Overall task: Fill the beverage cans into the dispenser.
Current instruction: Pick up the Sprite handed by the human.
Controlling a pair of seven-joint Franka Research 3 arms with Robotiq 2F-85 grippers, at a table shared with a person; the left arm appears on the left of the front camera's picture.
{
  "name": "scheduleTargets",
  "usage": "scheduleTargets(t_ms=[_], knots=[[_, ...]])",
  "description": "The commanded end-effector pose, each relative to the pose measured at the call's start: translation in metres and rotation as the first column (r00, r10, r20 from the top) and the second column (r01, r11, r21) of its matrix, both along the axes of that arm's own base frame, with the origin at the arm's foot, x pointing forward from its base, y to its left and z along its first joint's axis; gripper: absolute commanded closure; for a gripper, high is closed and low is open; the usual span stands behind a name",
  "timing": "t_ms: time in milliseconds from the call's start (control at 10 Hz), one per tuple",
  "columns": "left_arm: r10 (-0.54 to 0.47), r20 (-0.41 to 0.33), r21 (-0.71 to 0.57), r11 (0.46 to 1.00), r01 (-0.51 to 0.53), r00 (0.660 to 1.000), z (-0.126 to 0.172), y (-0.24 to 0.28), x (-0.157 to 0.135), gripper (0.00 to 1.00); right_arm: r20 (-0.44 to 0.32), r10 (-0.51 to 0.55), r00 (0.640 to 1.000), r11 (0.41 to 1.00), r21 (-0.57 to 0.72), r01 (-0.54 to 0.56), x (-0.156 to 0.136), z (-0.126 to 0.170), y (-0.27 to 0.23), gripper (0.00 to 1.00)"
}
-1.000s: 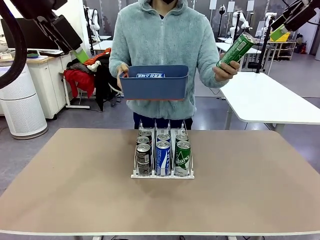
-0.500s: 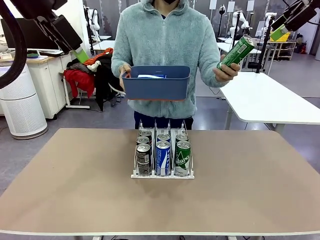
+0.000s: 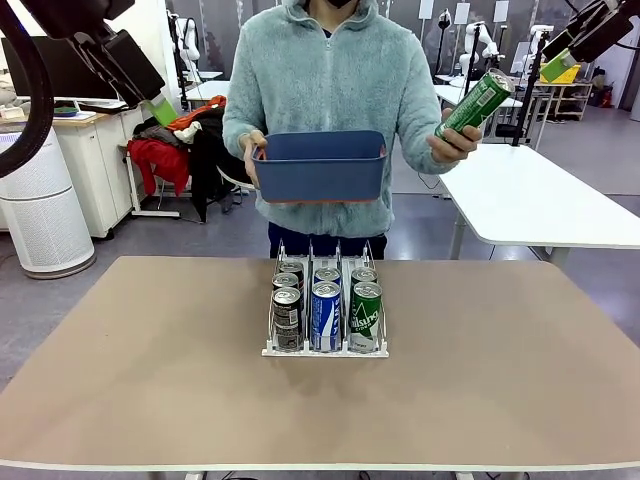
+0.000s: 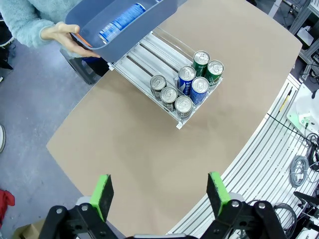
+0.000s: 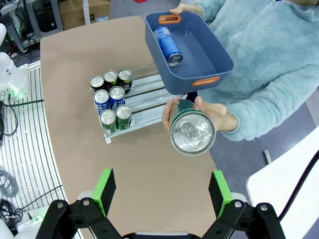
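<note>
– Fingers (image 5: 106, 190) of the right gripper (image 5: 163, 194)?
– Wide apart and empty, like the left gripper (image 4: 160, 193). A person's hand (image 3: 452, 143) holds a green can (image 3: 473, 102) up, above and right of the dispenser (image 3: 325, 350), likely for handover.

The bench (image 3: 150, 380) has a plain tan top with rounded corners. On it stands the dispenser (image 3: 325, 351), midway between the left and right edges, its back end close to the far edge and its low white lip facing the near edge. Seven upright beverage cans (image 3: 326, 318) sit at the front of its three lanes, one behind the other: three black cans (image 3: 287, 320) in the left lane, two blue-and-white cans (image 3: 327, 276) in the middle, two green cans (image 3: 365, 316) on the right. Behind them the lanes run bare — white rails between thin wire dividers.
</note>
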State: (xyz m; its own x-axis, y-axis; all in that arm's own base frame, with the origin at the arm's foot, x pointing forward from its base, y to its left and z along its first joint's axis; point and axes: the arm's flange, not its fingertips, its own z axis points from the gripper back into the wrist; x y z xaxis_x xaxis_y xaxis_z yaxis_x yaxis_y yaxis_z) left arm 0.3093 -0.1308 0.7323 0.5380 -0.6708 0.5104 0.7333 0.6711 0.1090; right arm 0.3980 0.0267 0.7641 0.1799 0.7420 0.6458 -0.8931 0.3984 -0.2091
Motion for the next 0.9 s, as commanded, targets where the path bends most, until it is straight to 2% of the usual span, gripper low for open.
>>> scheduleTargets(t_ms=[0, 200, 800], knots=[[-0.002, -0.005, -0.001, 1.0, 0.002, 1.0, 0.0, 0.002, -0.001, 0.0, 0.0, 0.0, 1.0, 1.0, 0.0, 0.0, 0.0, 0.0, 0.0, 0.0], [-0.002, -0.005, -0.001, 1.0, 0.002, 1.0, 0.0, 0.002, -0.001, 0.0, -0.023, 0.001, 1.0, 1.0, -0.019, -0.001, 0.011, -0.003, 0.002, 0.0], [-0.002, -0.005, -0.001, 1.0, 0.002, 1.0, 0.0, 0.002, -0.001, 0.0, -0.029, 0.027, 0.999, 0.998, -0.061, -0.029, 0.047, -0.013, 0.016, 0.0]])
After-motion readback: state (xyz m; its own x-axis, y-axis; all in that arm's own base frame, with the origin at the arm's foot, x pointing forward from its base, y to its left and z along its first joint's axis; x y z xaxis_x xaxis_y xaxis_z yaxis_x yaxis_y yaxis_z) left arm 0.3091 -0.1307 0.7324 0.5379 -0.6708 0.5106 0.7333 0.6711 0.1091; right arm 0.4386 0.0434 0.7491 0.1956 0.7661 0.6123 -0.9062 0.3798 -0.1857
